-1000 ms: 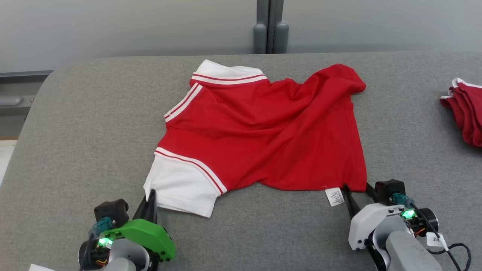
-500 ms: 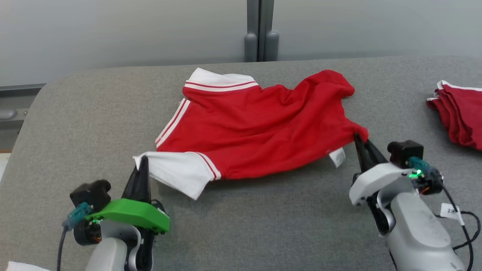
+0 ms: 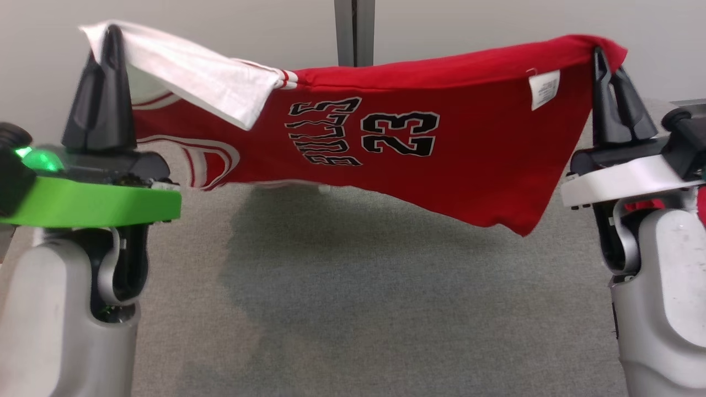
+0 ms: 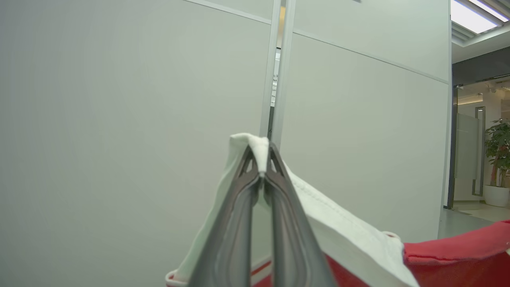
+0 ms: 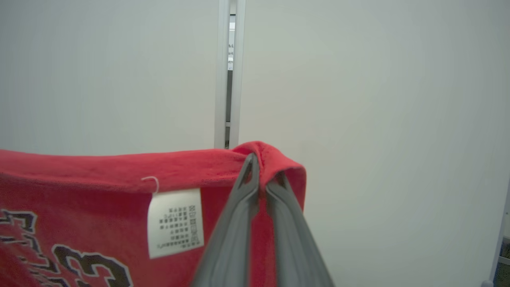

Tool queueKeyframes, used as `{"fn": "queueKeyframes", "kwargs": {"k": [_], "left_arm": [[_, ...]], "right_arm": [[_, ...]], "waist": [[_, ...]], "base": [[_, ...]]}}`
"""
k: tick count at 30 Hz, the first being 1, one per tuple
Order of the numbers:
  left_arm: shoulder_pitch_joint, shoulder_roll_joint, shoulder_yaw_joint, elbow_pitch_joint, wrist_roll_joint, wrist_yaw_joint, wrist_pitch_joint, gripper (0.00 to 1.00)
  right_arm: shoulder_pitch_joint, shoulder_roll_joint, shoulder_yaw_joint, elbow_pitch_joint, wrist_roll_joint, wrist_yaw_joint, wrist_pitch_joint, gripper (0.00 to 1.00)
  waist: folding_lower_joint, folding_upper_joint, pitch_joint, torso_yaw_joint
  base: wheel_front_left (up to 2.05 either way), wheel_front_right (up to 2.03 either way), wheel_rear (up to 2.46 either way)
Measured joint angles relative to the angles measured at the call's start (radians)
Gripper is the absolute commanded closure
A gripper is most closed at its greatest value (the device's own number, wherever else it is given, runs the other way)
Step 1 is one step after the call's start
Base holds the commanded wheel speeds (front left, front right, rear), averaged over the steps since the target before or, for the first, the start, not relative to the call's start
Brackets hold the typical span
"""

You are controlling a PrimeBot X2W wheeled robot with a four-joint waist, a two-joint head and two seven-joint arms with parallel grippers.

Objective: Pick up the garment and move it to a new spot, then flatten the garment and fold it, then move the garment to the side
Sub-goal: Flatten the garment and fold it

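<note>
Garment [image 3: 441, 160]: red jersey, held clear of the surface [image 3: 353, 320] and stretched between the two claws across the upper part of the head view. Its top edge runs nearly level from 10 o'clock to 2 o'clock in that view. The body hangs below this edge, and its lowest corner droops at 5 o'clock of the print [image 3: 361, 132], not touching the surface. The print is in black characters with white outlines and hangs sideways.

White sleeve [image 3: 204, 77]: at the garment's left end, draped down toward 4 o'clock from the left claw. Label [image 3: 543, 88]: white, hanging just beneath the top edge at 8 o'clock of the right claw.

Left claw [image 3: 113, 33]: fingers pressed together, pinching the white sleeve's edge. The left wrist view confirms it, with white cloth [image 4: 338, 235] folded over the tips of the claw [image 4: 261, 173].

Right claw [image 3: 605, 62]: fingers pressed together, pinching the red corner. In the right wrist view red cloth [image 5: 79, 183] wraps over the tips of the claw [image 5: 261, 175], with the label [image 5: 175, 223] at 8 o'clock of them.

Surface: grey cloth covering, with a shadow [image 3: 287, 259] directly below the garment.

Background: pale wall panels [image 3: 469, 22] joined at a grey post [image 3: 354, 27] at 12 o'clock. A potted plant [image 4: 500, 147] stands at 3 o'clock in the left wrist view.
</note>
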Motion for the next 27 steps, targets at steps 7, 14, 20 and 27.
{"fn": "queueKeyframes", "kwargs": {"k": [7, 14, 20, 27], "left_arm": [[-0.171, 0.068, -0.025, -0.187, 0.061, 0.004, 0.115, 1.0], [-0.313, 0.13, -0.065, -0.171, 0.116, -0.02, 0.192, 1.0], [-0.408, 0.146, -0.105, -0.037, 0.134, -0.04, 0.204, 1.0], [-0.623, 0.191, -0.186, 0.186, 0.201, -0.066, 0.156, 1.0]], "right_arm": [[0.006, -0.026, 0.016, -0.326, -0.014, 0.0, 0.147, 1.0], [-0.006, -0.037, 0.027, -0.463, -0.005, 0.0, 0.265, 1.0], [-0.091, -0.045, 0.038, -0.412, 0.034, 0.0, 0.326, 1.0], [-0.364, -0.068, 0.072, -0.128, 0.03, 0.0, 0.287, 1.0]], "waist": [[0.0, 0.0, -0.013, -0.033], [0.0, 0.0, 0.003, -0.06], [0.0, 0.0, 0.062, -0.067], [0.0, 0.0, 0.182, -0.072]], "base": [[0.0, 0.0, 0.0], [0.0, 0.0, 0.0], [0.0, 0.0, 0.0], [0.0, 0.0, 0.0]]}}
